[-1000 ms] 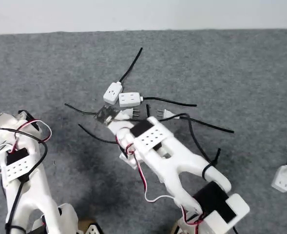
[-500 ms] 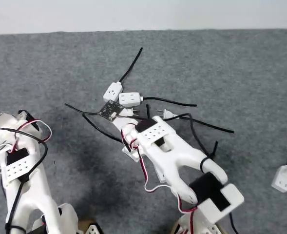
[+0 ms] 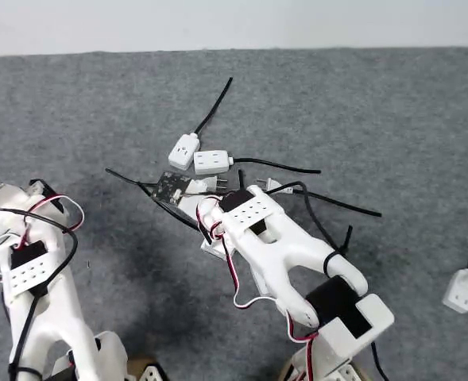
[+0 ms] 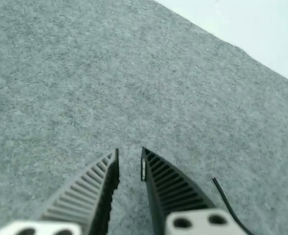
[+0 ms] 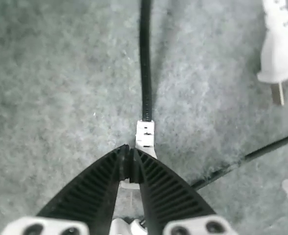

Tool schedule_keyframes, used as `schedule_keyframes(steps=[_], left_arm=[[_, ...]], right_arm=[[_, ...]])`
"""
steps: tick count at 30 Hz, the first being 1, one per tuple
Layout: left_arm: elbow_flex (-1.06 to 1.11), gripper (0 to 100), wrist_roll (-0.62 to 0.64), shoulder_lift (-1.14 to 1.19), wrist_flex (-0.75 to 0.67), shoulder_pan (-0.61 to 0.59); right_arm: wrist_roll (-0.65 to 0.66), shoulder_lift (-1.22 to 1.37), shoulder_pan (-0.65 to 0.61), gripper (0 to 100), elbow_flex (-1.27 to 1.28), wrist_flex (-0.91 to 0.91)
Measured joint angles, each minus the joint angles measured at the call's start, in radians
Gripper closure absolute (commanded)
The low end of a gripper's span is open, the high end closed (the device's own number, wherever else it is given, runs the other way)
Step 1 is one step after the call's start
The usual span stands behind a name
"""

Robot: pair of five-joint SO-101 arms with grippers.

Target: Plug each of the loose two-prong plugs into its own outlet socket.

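Now holds the right claw shut and empty just over a two-prong plug point(image 5: 144, 134), cord trailing ahead. Has edged slightly toward the outlet sockets point(image 3: 212, 162), so likely realigning, nothing seated yet. Keeps the left claw point(image 4: 130, 152) narrowly parted, empty, well aside.

Grey felt-covered table point(image 3: 392, 119). Mid-table: white plastic outlet socket point(image 3: 184, 150) just beside second white outlet socket point(image 3: 212, 162), each on a black cord point(image 3: 214, 105). Near them, white two-prong plug point(image 3: 275, 186). Right edge: third white socket block point(image 3: 462, 290).
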Motion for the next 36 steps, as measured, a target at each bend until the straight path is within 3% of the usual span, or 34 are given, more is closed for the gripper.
schedule_keyframes(steps=[20, 25, 33, 36], left_arm=[[0.000, 92, -0.003, 0.000, 0.028, 0.000], [0.000, 92, -0.003, 0.000, 0.028, 0.000], [0.000, 92, -0.003, 0.000, 0.028, 0.000], [0.000, 92, -0.003, 0.000, 0.028, 0.000]], right_arm=[[0.048, 0.064, -0.002, 91.3, -0.072, 0.002], [0.066, 0.068, -0.002, 85.5, -0.078, 0.002], [0.109, 0.084, -0.002, 85.7, -0.104, 0.002], [0.114, 0.101, -0.002, 90.7, -0.126, 0.002]])
